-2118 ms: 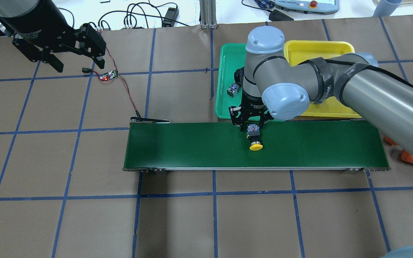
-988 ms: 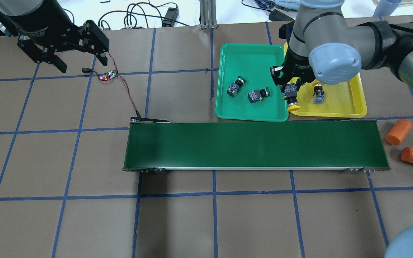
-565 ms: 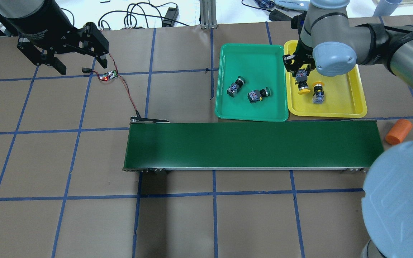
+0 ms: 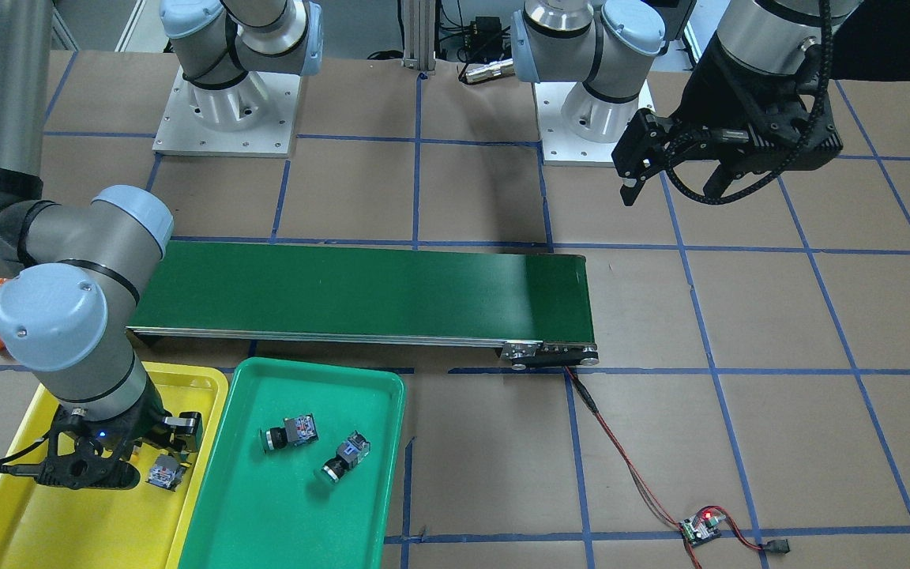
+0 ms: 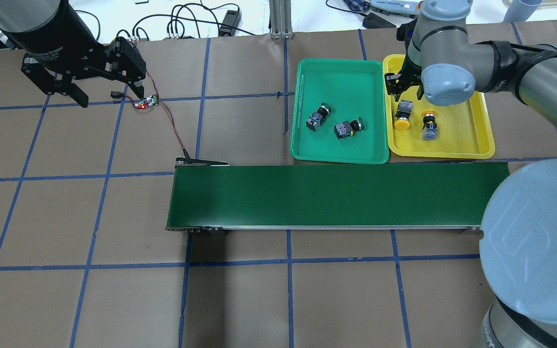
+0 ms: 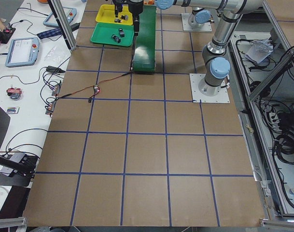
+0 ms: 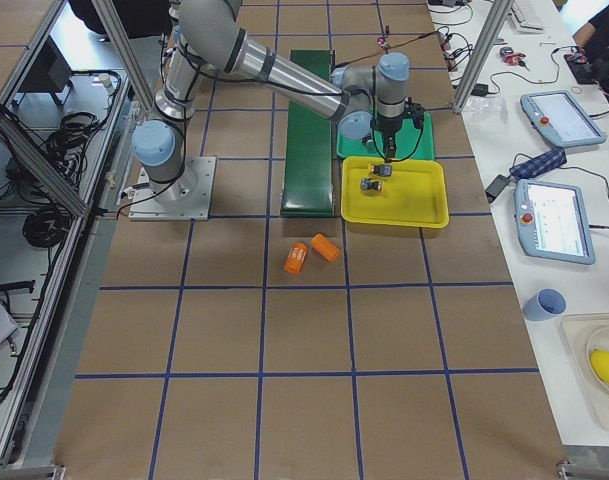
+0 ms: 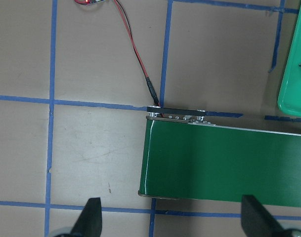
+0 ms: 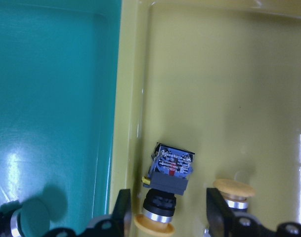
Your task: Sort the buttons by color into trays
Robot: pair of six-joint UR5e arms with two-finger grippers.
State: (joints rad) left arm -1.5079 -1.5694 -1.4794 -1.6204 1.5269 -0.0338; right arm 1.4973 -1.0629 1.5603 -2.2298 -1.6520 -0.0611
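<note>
**Right arm.** I found the right gripper low over the yellow tray, its fingers spread and gripping nothing. One yellow button lay on its side on the tray floor between those fingers. It was clear of both fingers and close to the wall on the green-tray side. The second yellow button lay just beside it in the same tray.

**Trays.** The green tray sat side by side with the yellow one, their rims meeting. It held both green buttons, which lay near each other but apart. Both trays stood toward the table's far edge, on the robot's right half.

**Surroundings.** The belt ran along the trays' robot-side edges. In the overhead view the right arm's elbow covered the belt's right end. From the right side view I noted two orange cylinders on the table past that end. In the front-facing view the right wrist hid part of the yellow tray.

**Left arm.** The left gripper hung wide apart and empty toward the far-left corner, near the board with its red light. A wire ran from the board to the belt's left end.
</note>
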